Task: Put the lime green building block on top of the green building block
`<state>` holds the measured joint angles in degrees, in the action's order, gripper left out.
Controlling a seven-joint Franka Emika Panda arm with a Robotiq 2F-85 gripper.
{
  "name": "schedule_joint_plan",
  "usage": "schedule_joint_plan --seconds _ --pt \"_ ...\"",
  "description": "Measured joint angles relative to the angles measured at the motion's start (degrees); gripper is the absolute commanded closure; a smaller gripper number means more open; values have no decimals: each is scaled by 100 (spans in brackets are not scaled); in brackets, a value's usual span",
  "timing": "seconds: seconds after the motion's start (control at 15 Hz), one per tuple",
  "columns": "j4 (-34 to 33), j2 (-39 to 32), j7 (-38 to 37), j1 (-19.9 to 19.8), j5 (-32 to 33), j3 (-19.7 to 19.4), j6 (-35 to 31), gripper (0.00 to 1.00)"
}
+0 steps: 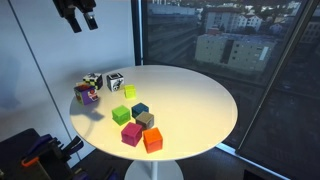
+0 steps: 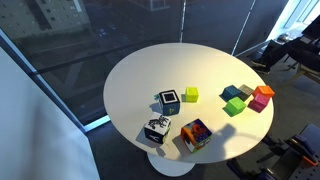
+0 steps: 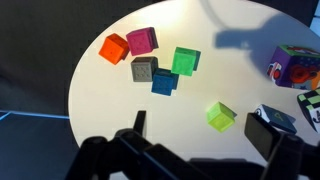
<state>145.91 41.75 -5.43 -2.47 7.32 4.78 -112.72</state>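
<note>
gripper (image 1: 82,20) high over table (image 1: 200,100), jaws wide apart, empty | lime green building block (image 3: 221,116) alone, apart from green building block (image 3: 186,61) | risk: similar hues invite grabbing the wrong cube; teal block (image 3: 164,82) just beside target crowds placement, off-centre release topples stack

Exterior views high, from different sides; wrist view overhead; round table (image 1: 200,100) shared

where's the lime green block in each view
In an exterior view: the lime green building block sits left of centre, alone on the table.
In an exterior view: it sits near picture centre.
Wrist view: right of centre, lower half.
Shared landmark: the teal block, the cluster's nearest cube to it.
</note>
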Motion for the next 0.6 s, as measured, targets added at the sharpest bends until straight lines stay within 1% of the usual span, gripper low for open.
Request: schedule_joint_plan --seconds 0.27,0.6 --pt "1 -308 -1 3 -66 -49 -293 0" --pt "4 -705 6 43 -354 -209 -755 0"
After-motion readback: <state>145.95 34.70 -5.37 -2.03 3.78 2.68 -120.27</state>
